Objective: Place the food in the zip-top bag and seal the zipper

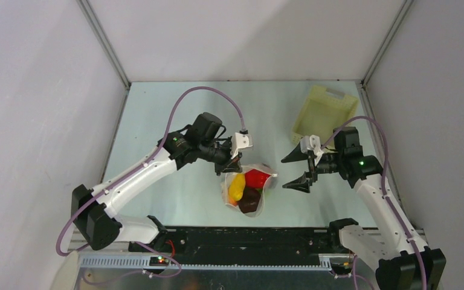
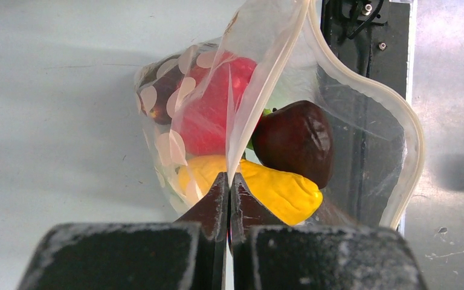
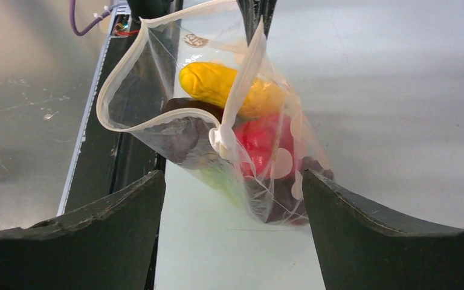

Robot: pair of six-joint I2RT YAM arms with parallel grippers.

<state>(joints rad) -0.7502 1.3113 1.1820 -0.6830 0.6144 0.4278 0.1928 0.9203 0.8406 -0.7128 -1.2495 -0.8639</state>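
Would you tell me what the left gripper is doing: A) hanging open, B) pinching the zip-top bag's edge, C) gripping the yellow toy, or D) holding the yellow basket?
B: the left wrist view shows the left gripper shut on the mouth edge of the zip-top bag.

Stuffed zip-top bag (image 3: 151,103) before spread pincer (image 3: 232,176)

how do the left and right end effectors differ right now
The left end effector is shut, pinching the zip-top bag at its mouth edge; the right end effector is wide open and holds nothing. The left one touches the bag; the right one sits apart from it, on the side toward the basket. Both are black, two-fingered and pointed at the bag.
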